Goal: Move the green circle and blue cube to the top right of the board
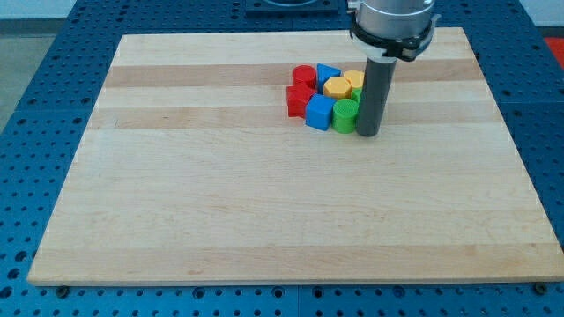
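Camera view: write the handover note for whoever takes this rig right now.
My tip sits on the board, against the view's right side of the green circle. The blue cube touches that circle's left, at the bottom edge of a tight cluster with red, yellow and another blue block. Done: nothing; both are mid-board. Left: push both to the top right; my tip is on the wrong side for that.

My tip (368,134) touches green circle (345,115) on its right side; blue cube (319,112) just left, cluster tight on table (220,202).
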`<act>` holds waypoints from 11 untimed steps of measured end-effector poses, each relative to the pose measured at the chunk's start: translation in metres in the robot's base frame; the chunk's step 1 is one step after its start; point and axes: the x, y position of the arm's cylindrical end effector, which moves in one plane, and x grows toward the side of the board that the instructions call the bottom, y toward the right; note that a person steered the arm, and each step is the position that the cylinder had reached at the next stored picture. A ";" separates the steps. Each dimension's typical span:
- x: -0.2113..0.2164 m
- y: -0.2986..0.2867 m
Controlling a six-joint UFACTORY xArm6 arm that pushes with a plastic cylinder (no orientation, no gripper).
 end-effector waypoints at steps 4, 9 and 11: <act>0.005 -0.001; -0.005 -0.033; 0.008 -0.067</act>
